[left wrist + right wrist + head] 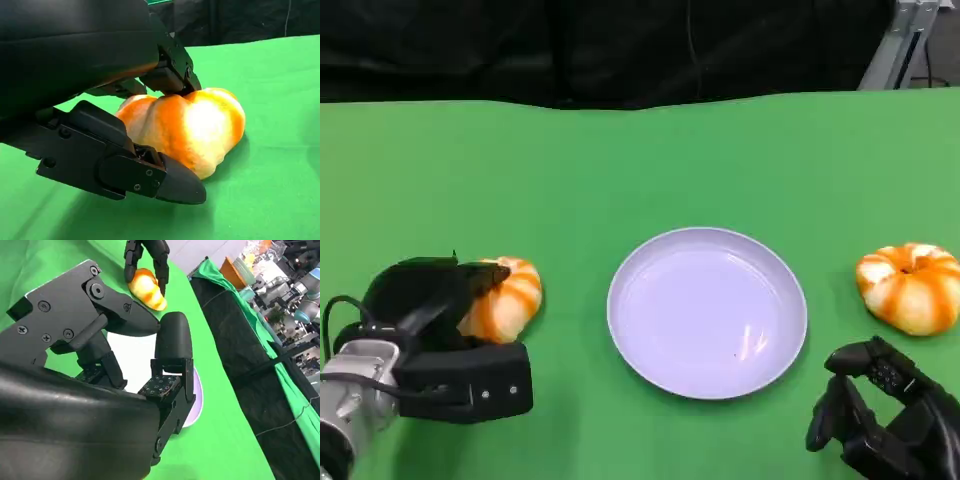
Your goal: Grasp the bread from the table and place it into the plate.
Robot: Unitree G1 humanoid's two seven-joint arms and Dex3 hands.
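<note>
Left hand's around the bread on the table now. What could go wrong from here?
1. The left hand has fingers over the top of the bread and one low at its side; the rounded bun may slip out on lifting.
2. The bread looks soft, so a hard squeeze may dent it.
3. The plate is shallow; a drop near its rim could let the bun roll off.

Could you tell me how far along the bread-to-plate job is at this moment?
Early stage. Done: the left hand has reached the left bread, fingers above and below it in the left wrist view. In hand: closing that grasp, with the bread on the table. Left: lift and carry it to the empty plate. The right hand holds nothing.
</note>
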